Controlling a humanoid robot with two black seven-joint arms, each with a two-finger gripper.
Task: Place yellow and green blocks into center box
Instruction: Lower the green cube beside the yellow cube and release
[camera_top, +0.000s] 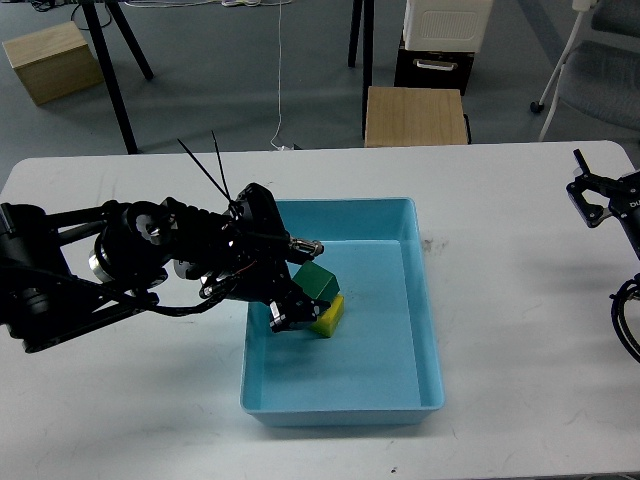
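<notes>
On the white table (520, 330) the blue box (425, 330) holds the yellow cube; the green block (316, 281) is held just over the yellow block (330, 316), light and rigid, best pinched on flat sides; left gripper (290, 310) closed on the green block; right gripper's state unclear.

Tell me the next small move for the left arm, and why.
Probably lower the left gripper a little further into the blue box. The green block is still held over the yellow block inside it, so it has yet to be set down.
</notes>
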